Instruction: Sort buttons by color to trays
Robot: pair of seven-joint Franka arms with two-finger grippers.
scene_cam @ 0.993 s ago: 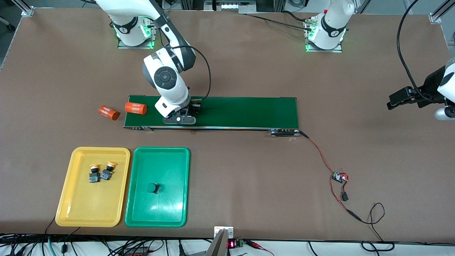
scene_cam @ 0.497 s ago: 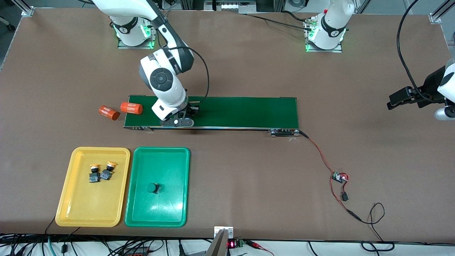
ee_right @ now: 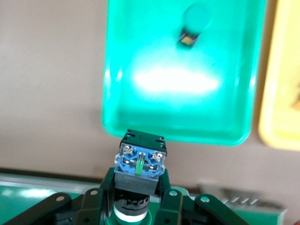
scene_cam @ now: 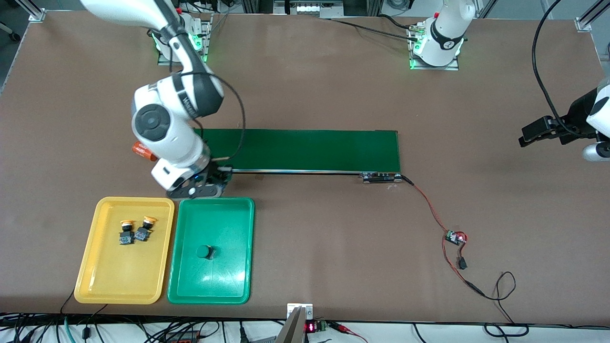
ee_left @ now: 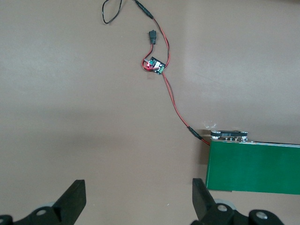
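My right gripper (scene_cam: 202,188) (ee_right: 138,183) is shut on a button (ee_right: 139,163), a black-and-blue body with a green cap showing below it. It hangs over the table between the conveyor and the green tray (scene_cam: 214,201) (ee_right: 140,133). In that tray lies one green button (scene_cam: 205,252) (ee_right: 193,21). The yellow tray (scene_cam: 102,281) (ee_right: 281,117) beside it holds two yellow-capped buttons (scene_cam: 126,233) (scene_cam: 145,228). My left gripper (scene_cam: 536,132) (ee_left: 139,201) waits open with nothing in it, over bare table at the left arm's end.
The long dark-green conveyor belt (scene_cam: 310,150) (ee_left: 253,166) runs across the middle of the table. An orange cylinder (scene_cam: 139,150) peeks out by its end, partly covered by my right arm. A small circuit board (scene_cam: 455,237) (ee_left: 153,65) on red wire lies toward the left arm's end.
My right arm has lifted off the conveyor and swung toward the trays with the button in its fingers. One orange cylinder is now covered by the arm. The left arm has not moved.
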